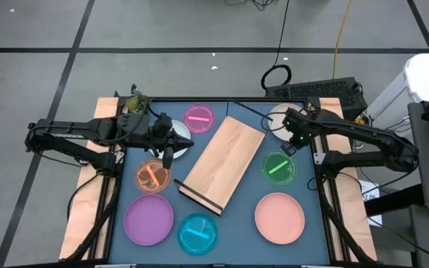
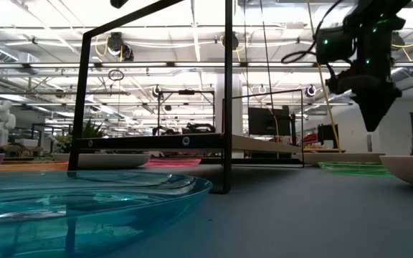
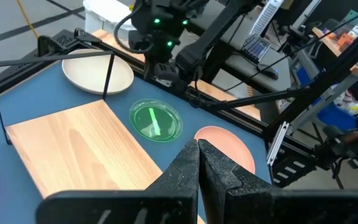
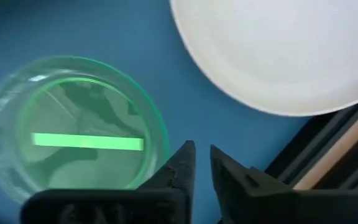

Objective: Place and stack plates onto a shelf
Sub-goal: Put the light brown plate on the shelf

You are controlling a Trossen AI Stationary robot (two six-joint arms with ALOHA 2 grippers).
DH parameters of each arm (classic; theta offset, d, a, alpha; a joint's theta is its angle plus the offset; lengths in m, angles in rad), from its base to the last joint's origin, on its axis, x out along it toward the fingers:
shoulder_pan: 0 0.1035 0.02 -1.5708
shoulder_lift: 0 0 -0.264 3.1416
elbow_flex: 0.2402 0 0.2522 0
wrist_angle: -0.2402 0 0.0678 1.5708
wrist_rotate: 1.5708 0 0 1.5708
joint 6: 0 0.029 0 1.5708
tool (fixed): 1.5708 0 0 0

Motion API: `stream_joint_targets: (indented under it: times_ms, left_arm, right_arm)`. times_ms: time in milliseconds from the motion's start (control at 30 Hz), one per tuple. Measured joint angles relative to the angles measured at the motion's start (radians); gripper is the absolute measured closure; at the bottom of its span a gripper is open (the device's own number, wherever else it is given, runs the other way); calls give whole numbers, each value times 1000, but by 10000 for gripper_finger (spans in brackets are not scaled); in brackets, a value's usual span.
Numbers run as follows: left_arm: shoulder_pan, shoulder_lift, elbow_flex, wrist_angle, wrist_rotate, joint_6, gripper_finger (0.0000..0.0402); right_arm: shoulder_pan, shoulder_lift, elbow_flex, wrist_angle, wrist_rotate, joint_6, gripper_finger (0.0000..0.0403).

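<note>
A: Where does the long light-wood shelf board with black metal end frames (image 1: 223,162) sit?

B: Diagonally in the middle of the blue table top (image 1: 240,231), bare on top. Around it lie the plates: the small translucent pink plate (image 1: 199,117) near its far end, the small translucent orange plate (image 1: 153,176) to its left, the large opaque purple plate (image 1: 149,220) and the small translucent blue plate (image 1: 198,233) at the near edge, the large salmon pink plate (image 1: 280,217) near right.

A: And the right gripper (image 1: 290,144)?

B: It hangs above the table between the large beige round plate (image 1: 280,118) at the far right corner and the small translucent green plate (image 1: 278,167), touching neither. Its fingers (image 4: 180,163) stand only a narrow slit apart, with nothing between them.

A: The left one?

B: The left gripper (image 1: 167,158) hovers just past the orange plate, beside the pale blue-white plate (image 1: 180,132), which the arm partly covers. Its fingers (image 3: 190,163) are pressed together and hold nothing
</note>
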Motion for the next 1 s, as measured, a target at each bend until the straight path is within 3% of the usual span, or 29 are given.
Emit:
stream_joint_targets:
  times_ms: [233, 533, 767, 1000]
  left_arm:
    - [2, 0, 0, 0, 0, -11, 398]
    - [1, 0, 0, 0, 0, -58, 398]
    - [-6, 0, 0, -1, 0, -60, 398]
    - [-6, 0, 0, -1, 0, -59, 398]
  right_arm:
    - [-39, 76, -1, 96, 30, -239, 276]
    - [-37, 175, -1, 186, 32, -343, 195]
    - [-37, 214, -1, 196, 62, -455, 165]
    - [-37, 204, -1, 238, 63, -650, 167]
